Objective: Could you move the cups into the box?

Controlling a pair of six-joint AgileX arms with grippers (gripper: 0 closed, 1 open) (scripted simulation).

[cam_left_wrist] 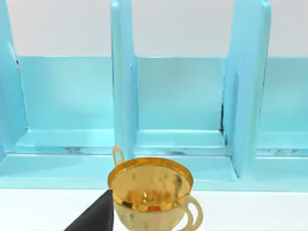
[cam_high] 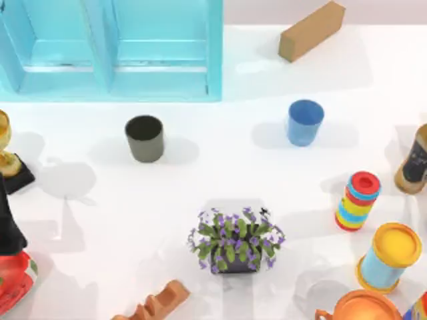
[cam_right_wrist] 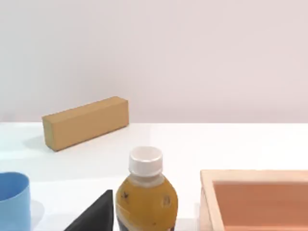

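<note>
Turquoise box (cam_high: 213,60) compartments bare, grey cup (cam_high: 145,138) and blue cup (cam_high: 305,122) empty outside, fingers' state untellable.

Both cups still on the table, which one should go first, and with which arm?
Probably bring the left arm over the dark cup: it stands upright on the table, apart from other things, nearer the box than the blue cup, which also waits outside it.
</note>
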